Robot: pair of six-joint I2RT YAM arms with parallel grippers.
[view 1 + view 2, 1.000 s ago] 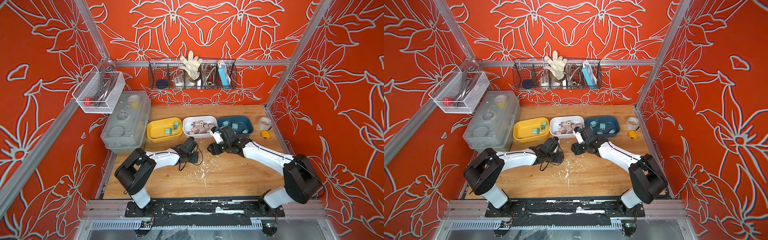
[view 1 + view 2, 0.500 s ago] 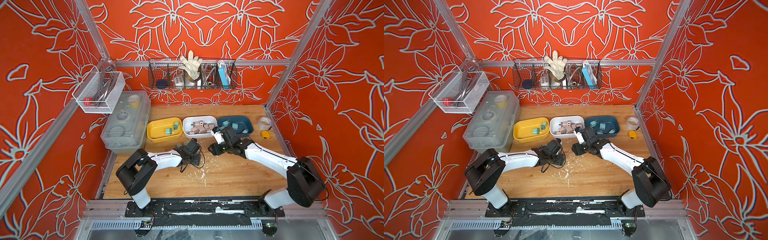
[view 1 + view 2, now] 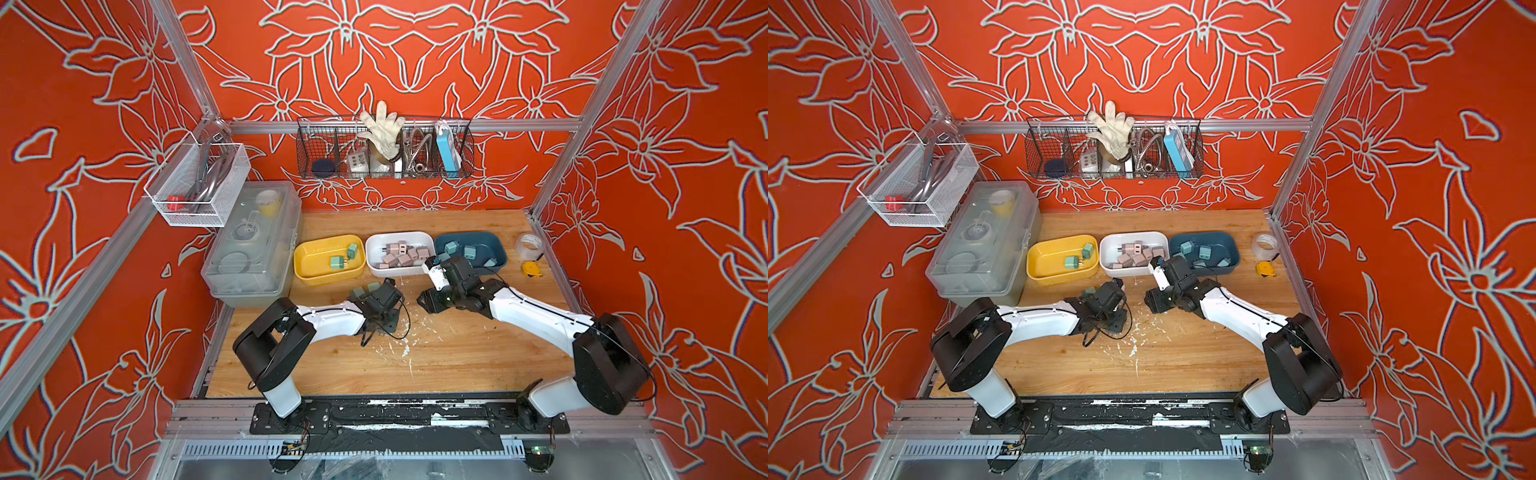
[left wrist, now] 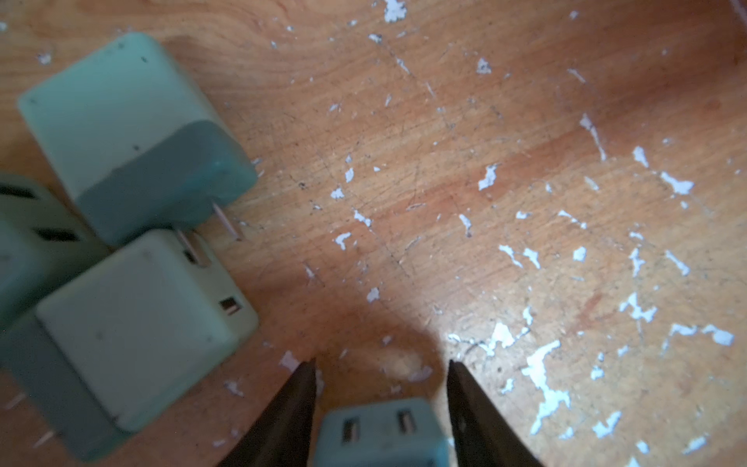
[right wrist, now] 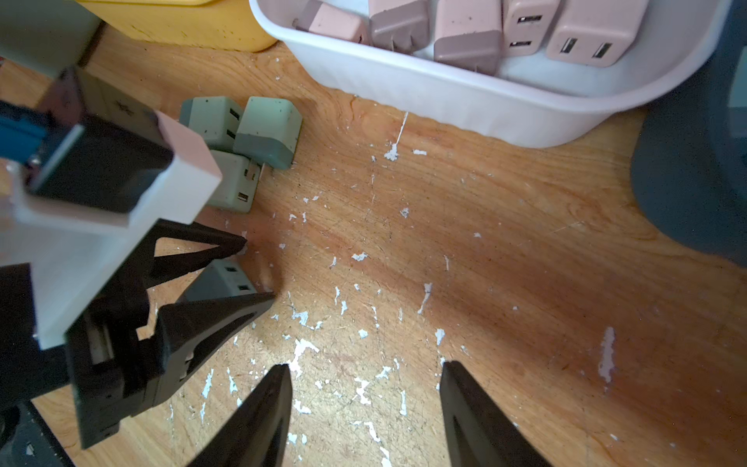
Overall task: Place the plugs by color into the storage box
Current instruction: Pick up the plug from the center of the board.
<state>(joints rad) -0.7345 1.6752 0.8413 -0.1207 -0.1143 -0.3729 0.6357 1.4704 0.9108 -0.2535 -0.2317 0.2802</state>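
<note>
One greenish plug [image 4: 380,434] rests on the wooden table [image 4: 485,161] between the fingers of the left gripper [image 4: 382,361], jaws closing around its two sides. Three loose mint plugs [image 5: 269,133] cluster just beside it, near the yellow bin [image 3: 316,266]. Right gripper [image 5: 366,368], jaws spread and empty, hovers over the table near the white bin [image 5: 444,93] of pink plugs [image 5: 465,40].

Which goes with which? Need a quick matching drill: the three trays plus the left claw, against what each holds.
Column A
1. yellow tray
2. white tray
3. blue tray
4. left claw

Column B
a. pink plugs
b. single plug between its fingers
c. light blue plugs
d. two green plugs

Pairs: 1-d, 2-a, 3-c, 4-b
</note>
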